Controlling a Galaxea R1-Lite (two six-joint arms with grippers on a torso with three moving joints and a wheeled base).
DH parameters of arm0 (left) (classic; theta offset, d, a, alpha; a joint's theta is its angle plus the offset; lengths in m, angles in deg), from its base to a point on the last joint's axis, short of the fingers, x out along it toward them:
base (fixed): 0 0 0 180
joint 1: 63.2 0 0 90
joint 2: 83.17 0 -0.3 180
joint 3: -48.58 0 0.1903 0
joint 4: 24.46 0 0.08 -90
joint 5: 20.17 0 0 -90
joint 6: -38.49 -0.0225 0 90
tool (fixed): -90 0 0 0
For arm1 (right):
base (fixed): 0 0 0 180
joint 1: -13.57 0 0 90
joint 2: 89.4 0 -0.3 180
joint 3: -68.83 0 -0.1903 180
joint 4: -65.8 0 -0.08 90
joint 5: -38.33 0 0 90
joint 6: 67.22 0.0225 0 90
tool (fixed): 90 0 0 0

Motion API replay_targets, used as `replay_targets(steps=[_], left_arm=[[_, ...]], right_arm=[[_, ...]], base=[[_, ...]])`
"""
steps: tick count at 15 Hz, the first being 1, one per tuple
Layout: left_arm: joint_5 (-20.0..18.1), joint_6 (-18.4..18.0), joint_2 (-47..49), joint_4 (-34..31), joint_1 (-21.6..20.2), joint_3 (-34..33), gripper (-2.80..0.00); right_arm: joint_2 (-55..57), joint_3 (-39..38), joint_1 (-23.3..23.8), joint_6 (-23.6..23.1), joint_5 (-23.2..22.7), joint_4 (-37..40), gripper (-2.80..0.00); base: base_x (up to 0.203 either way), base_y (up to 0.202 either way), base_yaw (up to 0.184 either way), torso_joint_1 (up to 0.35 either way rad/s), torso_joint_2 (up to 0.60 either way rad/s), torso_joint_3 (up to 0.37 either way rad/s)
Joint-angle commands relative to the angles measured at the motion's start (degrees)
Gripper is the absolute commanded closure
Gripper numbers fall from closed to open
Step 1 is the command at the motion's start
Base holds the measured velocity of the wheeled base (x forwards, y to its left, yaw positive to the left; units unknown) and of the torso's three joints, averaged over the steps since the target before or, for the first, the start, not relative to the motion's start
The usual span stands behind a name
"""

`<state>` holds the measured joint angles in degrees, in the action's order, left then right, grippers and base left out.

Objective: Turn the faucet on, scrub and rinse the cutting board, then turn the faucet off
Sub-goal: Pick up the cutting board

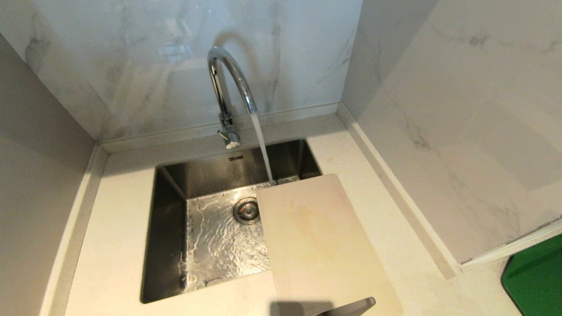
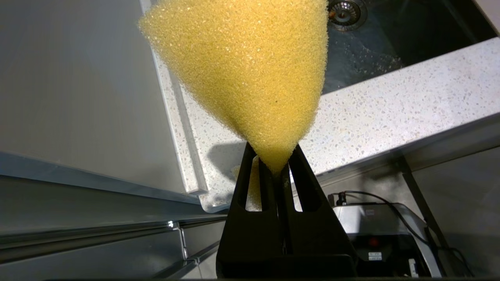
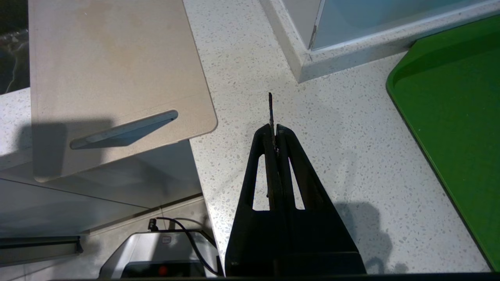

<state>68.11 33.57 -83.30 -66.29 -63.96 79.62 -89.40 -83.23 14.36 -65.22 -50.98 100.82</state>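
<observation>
Water runs from the chrome faucet (image 1: pixel 226 83) into the steel sink (image 1: pixel 167 245), landing just beyond the far edge of the cutting board (image 1: pixel 318 237). The beige board lies flat, bridging the sink's right rim and the counter, its slot handle (image 3: pixel 123 129) at the near end. A faint yellowish stain marks its middle. In the left wrist view my left gripper (image 2: pixel 275 162) is shut on a yellow sponge (image 2: pixel 250 70), held over the counter's front edge to the left of the sink. My right gripper (image 3: pixel 275 130) is shut and empty above the counter, right of the board. Neither gripper shows in the head view.
A green tray (image 1: pixel 538 281) sits at the counter's right end, also seen as the green tray (image 3: pixel 457 117) beside my right gripper. Marble walls close in behind and on the right. The sink drain (image 1: pixel 246 210) lies left of the board. The robot's base (image 2: pixel 386 230) shows below the counter.
</observation>
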Motion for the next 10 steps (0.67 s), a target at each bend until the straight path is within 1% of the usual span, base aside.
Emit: replay_targets(steps=[1, 2, 4, 6, 10], left_arm=[[0.4, 0.1, 0.0, 0.0, 0.0, -0.4, 0.0], [0.5, 0.8, 0.0, 0.0, 0.0, -0.4, 0.0], [1.2, 4.5, 0.0, 0.0, 0.0, -0.3, 0.0], [2.0, 4.8, 0.0, 0.1, 0.0, -0.3, 0.0], [2.0, 4.8, 0.0, 0.1, 0.0, -0.3, 0.0]], right_arm=[[-0.1, 0.0, 0.0, 0.0, 0.0, 0.1, 0.0], [-0.1, 0.0, 0.0, 0.0, 0.0, 0.1, 0.0], [-0.1, 0.0, 0.0, 0.0, 0.0, 0.0, 0.0], [-0.1, 0.0, 0.0, 0.0, 0.0, 0.1, 0.0], [-0.1, 0.0, 0.0, 0.0, 0.0, 0.0, 0.0]], base=[[0.0, 0.0, 0.0, 0.0, 0.0, 0.0], [0.0, 0.0, 0.0, 0.0, 0.0, 0.0], [0.0, 0.0, 0.0, 0.0, 0.0, 0.0], [0.0, 0.0, 0.0, 0.0, 0.0, 0.0], [0.0, 0.0, 0.0, 0.0, 0.0, 0.0]])
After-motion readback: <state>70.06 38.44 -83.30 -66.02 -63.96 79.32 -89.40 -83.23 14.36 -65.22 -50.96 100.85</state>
